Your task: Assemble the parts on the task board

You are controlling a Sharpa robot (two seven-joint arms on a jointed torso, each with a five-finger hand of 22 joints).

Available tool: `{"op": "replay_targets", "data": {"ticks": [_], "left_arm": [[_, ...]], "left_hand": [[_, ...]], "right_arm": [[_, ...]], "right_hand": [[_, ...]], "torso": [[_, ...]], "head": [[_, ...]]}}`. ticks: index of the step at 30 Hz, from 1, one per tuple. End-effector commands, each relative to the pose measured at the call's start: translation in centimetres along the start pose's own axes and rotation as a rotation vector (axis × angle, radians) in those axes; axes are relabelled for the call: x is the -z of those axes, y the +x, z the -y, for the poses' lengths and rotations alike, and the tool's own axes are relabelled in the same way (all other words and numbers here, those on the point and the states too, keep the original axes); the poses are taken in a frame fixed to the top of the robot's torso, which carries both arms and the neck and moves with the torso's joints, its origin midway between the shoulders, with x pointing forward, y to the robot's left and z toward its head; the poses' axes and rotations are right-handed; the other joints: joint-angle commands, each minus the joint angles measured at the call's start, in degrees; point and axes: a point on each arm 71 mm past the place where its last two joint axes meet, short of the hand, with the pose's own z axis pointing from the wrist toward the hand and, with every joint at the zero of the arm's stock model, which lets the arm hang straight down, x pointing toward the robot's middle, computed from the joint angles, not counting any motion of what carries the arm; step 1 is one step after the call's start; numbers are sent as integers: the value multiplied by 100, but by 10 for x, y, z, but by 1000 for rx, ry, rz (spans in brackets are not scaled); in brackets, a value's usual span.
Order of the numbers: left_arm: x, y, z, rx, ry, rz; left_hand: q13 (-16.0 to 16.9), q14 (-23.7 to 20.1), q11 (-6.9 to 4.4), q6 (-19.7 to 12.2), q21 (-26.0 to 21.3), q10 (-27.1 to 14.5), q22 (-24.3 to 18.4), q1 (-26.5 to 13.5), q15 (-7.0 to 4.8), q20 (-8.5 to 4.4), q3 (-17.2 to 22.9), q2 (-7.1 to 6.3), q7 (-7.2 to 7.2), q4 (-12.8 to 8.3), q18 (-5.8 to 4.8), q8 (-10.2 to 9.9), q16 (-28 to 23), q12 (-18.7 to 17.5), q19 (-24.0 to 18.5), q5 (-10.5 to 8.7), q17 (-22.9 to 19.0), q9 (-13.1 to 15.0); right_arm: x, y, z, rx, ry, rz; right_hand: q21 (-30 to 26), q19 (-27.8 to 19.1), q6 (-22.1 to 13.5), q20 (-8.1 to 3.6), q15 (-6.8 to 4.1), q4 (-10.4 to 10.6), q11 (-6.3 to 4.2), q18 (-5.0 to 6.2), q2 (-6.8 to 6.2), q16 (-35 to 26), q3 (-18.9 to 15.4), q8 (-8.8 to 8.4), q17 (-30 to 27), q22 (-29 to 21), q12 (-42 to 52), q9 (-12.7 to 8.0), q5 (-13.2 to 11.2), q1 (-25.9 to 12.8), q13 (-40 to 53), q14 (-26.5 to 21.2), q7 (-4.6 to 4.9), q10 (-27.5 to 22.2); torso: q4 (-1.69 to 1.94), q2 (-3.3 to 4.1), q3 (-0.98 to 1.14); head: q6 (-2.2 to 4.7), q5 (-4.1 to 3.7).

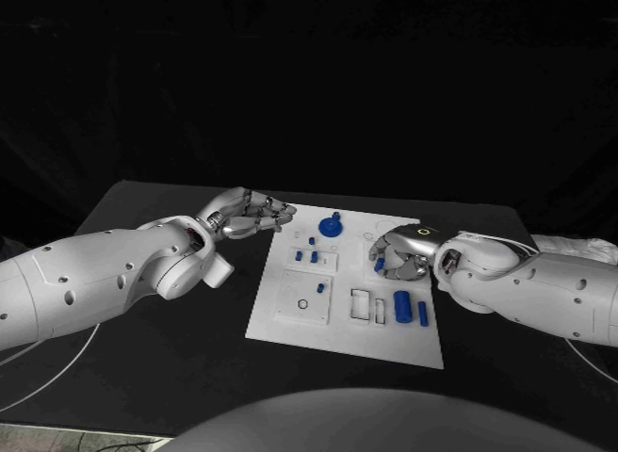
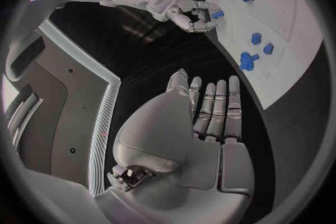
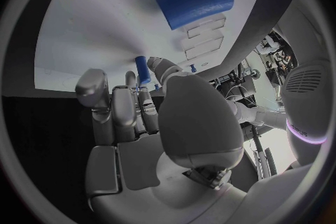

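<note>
While the left robot hand (image 1: 245, 215) hovers empty with fingers apart beside the white board (image 1: 289, 325), the right robot hand (image 1: 398, 254) curls down over it. Its fingers are still open around a small blue peg (image 3: 143, 70).

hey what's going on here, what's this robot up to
A two-armed robot is working over a white task board dotted with small blue parts. Its right hand is down on the board's right side, fingers still open around a small blue peg. Its left hand hovers at the board's far left corner, fingers apart, holding nothing. A larger blue cylinder lies near the board's right edge, and a blue knob-shaped part sits near the far end.
</note>
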Motion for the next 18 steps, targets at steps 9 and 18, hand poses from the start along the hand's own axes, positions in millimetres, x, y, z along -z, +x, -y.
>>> {"op": "replay_targets", "data": {"ticks": [9, 18], "left_arm": [[-1, 2, 1, 13, 6, -23], [0, 3, -1, 17, -2, -27]], "left_hand": [[-5, 15, -7, -15, -37, -25, 14, 40, 45, 25, -15, 55, 32, 6, -31, 37, 49, 50, 26, 43, -16, 5], [-5, 16, -8, -13, -38, -26, 17, 50, 45, 27, -12, 60, 35, 5, -28, 41, 55, 57, 29, 48, -20, 6]], "right_arm": [[-1, 4, 0, -9, -17, -14], [2, 2, -2, -19, -31, 20]], "right_hand": [[213, 88, 424, -93, -101, -236, -115, -137, 7, 72, 285, 400, 61, 713, 70, 380, 599, 181, -15, 49, 29, 459], [364, 135, 434, -153, -160, -369, -195, -155, 42, 89, 327, 693, 83, 733, 102, 732, 498, 154, 3, 105, 22, 755]], "torso": [[0, -3, -2], [-3, -4, -2]], "head": [[-1, 13], [-1, 27]]}}
